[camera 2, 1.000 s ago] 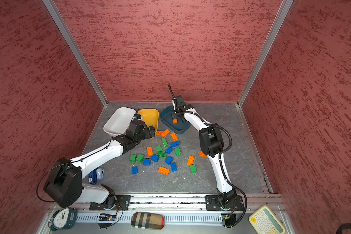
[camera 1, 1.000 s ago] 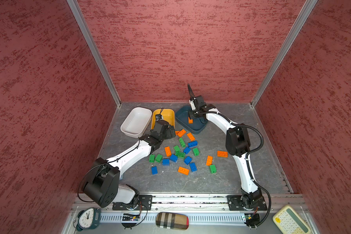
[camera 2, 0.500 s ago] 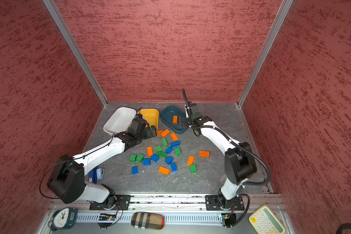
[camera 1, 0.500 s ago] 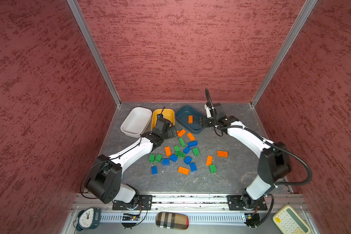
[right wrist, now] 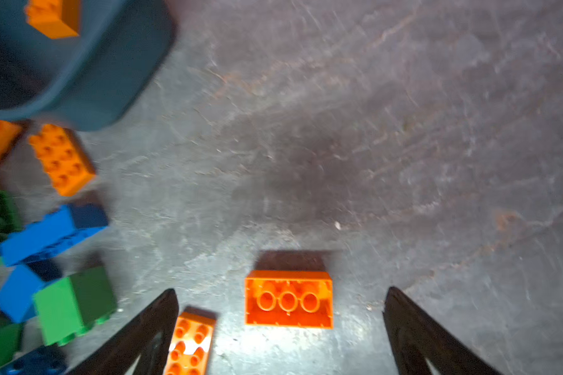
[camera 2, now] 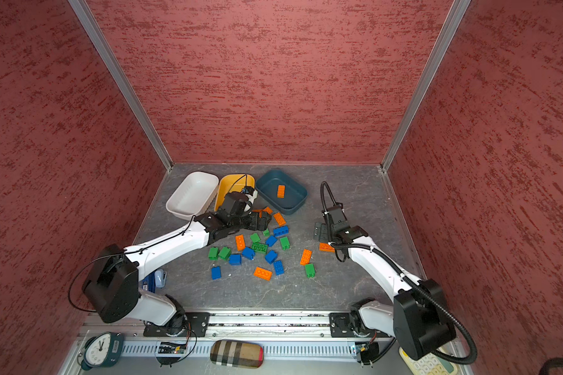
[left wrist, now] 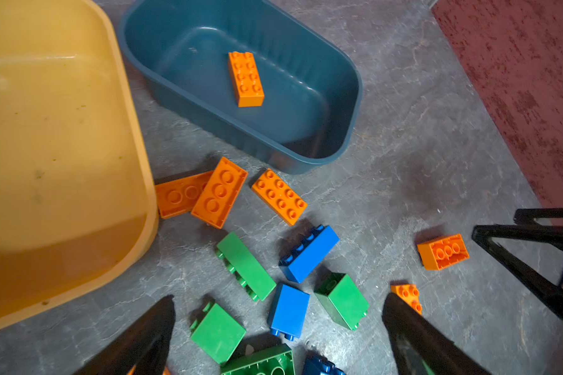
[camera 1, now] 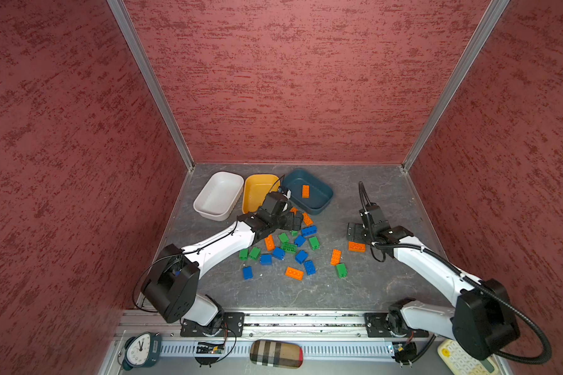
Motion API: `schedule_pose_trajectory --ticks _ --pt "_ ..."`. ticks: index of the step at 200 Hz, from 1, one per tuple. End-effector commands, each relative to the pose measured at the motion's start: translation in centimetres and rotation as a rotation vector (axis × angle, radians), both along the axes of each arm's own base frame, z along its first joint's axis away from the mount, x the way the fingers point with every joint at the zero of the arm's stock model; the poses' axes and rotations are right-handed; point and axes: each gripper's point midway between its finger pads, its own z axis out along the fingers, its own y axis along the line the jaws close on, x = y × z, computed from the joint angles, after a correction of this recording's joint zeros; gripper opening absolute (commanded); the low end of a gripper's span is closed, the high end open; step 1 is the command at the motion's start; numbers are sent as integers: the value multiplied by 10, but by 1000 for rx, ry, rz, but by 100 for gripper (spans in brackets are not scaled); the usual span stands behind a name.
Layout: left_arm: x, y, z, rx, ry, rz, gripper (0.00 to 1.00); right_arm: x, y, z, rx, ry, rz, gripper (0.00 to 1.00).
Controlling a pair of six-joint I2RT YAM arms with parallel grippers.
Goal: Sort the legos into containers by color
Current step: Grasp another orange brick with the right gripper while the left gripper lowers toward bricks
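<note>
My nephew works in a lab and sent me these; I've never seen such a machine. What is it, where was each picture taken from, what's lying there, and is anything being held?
These are two white robot arms, each ending in a two-fingered claw called a gripper. The two wide pictures come from a twin camera overhead. The two close ones come from cameras on the arms' wrists, looking out past the black fingers. On the gray floor stand a white tub, a yellow tub and a teal tub, and the teal one holds an orange brick. Blue, green and orange loose bricks lie in front of the tubs. The left gripper and the right gripper are both open and hold nothing. In its wrist view, the right one's fingers frame a separate orange brick.
</note>
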Motion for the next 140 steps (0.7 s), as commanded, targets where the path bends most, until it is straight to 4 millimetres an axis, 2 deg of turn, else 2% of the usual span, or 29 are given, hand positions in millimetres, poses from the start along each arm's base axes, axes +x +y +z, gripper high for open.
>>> schedule_pose_trajectory --ticks 1,22,45,63,85,104,131,140 --pt "-3 -9 -4 16 8 -64 99 -8 -9 -13 -15 62 -58 99" --pt "-1 -12 -9 26 23 -54 99 -5 -3 -18 -13 88 -12 99" --pt "2 -11 -12 44 24 -28 99 -7 24 -30 81 149 107 99" --pt "3 -10 -14 51 34 -4 99 -10 36 -39 133 184 146 99" --pt "0 -14 -16 24 42 4 100 -10 22 -51 68 210 85 95" --pt "-6 -16 -18 16 66 5 99 -6 6 -51 -14 206 22 88" --pt "-14 -16 -24 15 98 3 99 -2 2 -49 -37 186 8 74" --pt "-16 -17 -26 13 108 4 99 -2 2 -57 -44 211 7 73"
